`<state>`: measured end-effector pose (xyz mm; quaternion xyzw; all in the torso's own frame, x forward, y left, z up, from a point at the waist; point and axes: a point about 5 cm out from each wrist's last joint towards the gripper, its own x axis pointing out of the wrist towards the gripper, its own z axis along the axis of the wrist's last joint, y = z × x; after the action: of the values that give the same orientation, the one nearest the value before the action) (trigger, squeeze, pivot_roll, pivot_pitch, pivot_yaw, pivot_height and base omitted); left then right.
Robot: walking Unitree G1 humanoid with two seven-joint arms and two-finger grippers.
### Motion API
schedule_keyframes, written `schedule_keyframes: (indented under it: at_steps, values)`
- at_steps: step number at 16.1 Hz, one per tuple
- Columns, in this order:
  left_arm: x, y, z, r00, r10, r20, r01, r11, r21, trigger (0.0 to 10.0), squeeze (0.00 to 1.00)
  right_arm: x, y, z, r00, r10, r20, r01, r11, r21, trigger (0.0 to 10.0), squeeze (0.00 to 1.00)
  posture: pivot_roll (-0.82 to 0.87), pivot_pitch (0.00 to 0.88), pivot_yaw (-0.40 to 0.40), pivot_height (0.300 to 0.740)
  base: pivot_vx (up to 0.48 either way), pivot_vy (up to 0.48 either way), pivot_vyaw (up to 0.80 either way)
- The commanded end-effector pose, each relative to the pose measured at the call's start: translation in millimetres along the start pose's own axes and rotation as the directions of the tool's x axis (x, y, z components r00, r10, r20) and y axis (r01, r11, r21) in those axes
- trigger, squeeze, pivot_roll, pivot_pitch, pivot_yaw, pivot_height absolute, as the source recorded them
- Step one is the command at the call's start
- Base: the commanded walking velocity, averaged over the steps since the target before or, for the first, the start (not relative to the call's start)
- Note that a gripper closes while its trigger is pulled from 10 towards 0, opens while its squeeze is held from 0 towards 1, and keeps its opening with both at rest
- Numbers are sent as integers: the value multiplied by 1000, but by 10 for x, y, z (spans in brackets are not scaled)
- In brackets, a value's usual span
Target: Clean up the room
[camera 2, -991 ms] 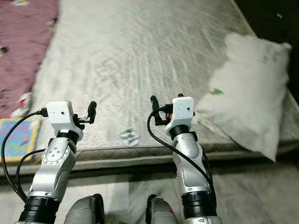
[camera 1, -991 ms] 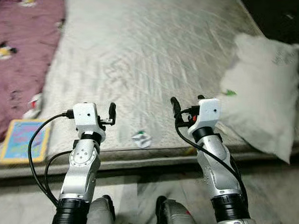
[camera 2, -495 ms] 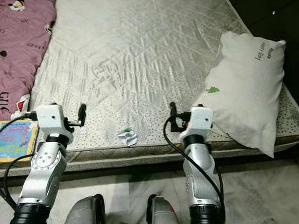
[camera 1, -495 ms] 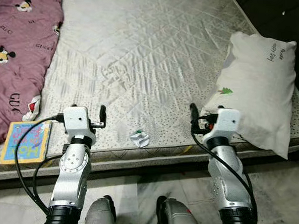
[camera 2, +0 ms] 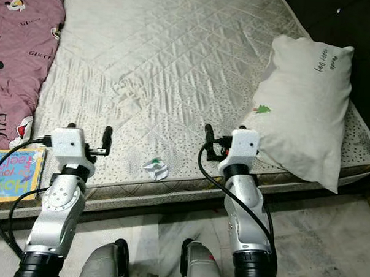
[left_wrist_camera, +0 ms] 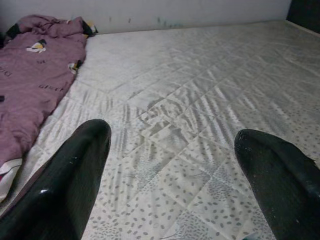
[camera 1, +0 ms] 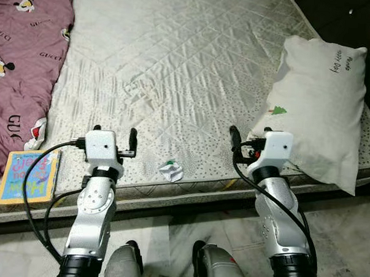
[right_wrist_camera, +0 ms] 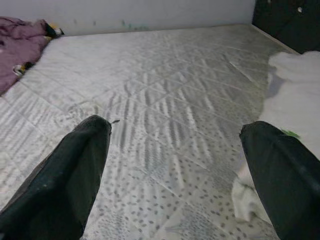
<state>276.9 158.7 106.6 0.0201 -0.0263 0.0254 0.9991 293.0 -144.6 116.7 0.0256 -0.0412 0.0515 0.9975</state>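
Bed: bare quilted off-white mattress [camera 1: 176, 64], dotted pattern near the front edge, seen from its side.

Crumpled white paper scrap with a green mark [camera 1: 170, 170]: on the mattress by the front edge, between the two hands, at 4 o'clock from the left hand and 8 o'clock from the right. Untouched; nothing lying between it and either hand.

Left hand [left_wrist_camera: 175, 165]: black fingers spread wide, empty, held over the front edge of the mattress.

Right hand [right_wrist_camera: 175, 165]: black fingers spread wide, empty, held over the front edge, just beside the pillow's near corner.

White rectangular pillow with small dark lettering and a green tree print [camera 1: 322, 101]: at 2 o'clock from the right hand, lying along the right side of the mattress, its lower corner overhanging the edge.

Maroon blanket with cartoon-mouse prints and lettering [camera 1: 19, 64]: at 11 o'clock from the left hand, along the left side of the mattress.

Flat colourful picture book, blue cover with yellow border [camera 1: 28, 176]: at 8 o'clock from the left hand, at the mattress's front left corner, just beside the blanket's lower end.

Pale marble floor [camera 1: 340, 231]: below the bed's front edge.
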Motion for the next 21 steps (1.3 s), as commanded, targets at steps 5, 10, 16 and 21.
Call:
schedule_keyframes:
  at_steps: [5,10,16,21]
  values:
    - [-117,71,38,1000,28,-1,-28,1000,5,10000,0,-49,171,-40,994,106,-21,-106,994,9,10000,0,23,253,-19,740,0,0,0]
    - [-99,144,23,999,38,-30,-38,999,7,10000,0,-91,280,-39,989,149,-19,-148,989,18,10000,0,4,277,2,722,0,0,0]
    - [-76,-16,26,999,6,-36,-7,1000,-13,10000,0,-126,285,-57,981,189,-34,-189,982,4,10000,0,-7,285,-8,654,0,0,0]
    - [-50,-37,33,999,5,-31,-6,1000,-16,10000,0,-123,297,-54,979,201,-32,-201,980,2,10000,0,-11,278,-9,590,0,0,0]
